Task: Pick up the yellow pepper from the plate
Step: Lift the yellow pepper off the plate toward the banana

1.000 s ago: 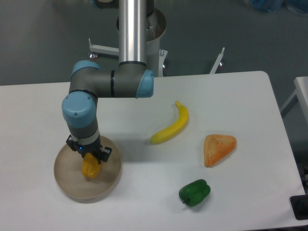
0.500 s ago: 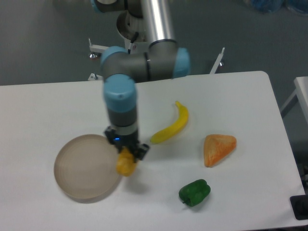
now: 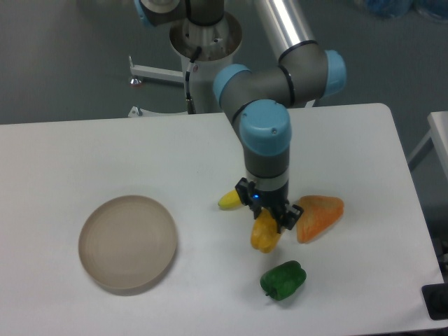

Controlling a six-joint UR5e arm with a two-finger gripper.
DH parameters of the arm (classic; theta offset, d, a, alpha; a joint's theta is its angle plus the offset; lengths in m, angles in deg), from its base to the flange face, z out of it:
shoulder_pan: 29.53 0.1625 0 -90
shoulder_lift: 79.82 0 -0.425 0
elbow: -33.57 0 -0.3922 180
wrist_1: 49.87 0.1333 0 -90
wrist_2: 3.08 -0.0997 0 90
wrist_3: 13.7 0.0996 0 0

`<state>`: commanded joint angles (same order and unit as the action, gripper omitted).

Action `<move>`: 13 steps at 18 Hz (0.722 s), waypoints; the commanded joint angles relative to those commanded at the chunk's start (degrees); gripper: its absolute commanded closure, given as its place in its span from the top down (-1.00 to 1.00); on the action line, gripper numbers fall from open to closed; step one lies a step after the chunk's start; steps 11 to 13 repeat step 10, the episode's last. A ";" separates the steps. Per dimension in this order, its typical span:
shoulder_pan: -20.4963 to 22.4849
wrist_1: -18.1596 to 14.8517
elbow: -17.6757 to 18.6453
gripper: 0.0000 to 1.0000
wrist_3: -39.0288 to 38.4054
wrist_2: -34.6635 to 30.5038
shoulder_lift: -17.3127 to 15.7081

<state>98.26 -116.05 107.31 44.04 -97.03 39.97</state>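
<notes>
Gripper point(image 3: 268, 222) clamped on the upper part of the yellow pepper point(image 3: 265, 233), which hangs below the fingers, tilted a little, over the table point(image 3: 105, 147) toward the front edge and right of the middle. It is clear of the table surface. The plate point(image 3: 127, 242) sits bare near the front left corner, well apart from the pepper, so the lift off the plate looks done. Risks from here, as judgement: the grip seems to take only the top of a smooth, rounded body, with most of the pepper hanging below the fingers; a quick swing or stop could let it rotate or slip out. If it drops, it lands in a crowded spot: the green pepper point(image 3: 283, 280) lies just below and in front, the orange wedge point(image 3: 320, 215) just to the right, near or touching the gripper body in this view, and the banana point(image 3: 229, 200) pokes out just to the left, mostly hidden behind the arm point(image 3: 266, 140). A low sideways pass could knock the wedge or banana, or nudge the green pepper toward the front edge. A fallen pepper could also roll, and with another pepper beside it a re-grasp might close on the wrong one. How firmly the fingers bite cannot be seen; the contact is hidden
</notes>
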 joint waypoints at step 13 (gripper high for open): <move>0.18 0.53 -0.88 -0.29 -0.09 0.00 1.31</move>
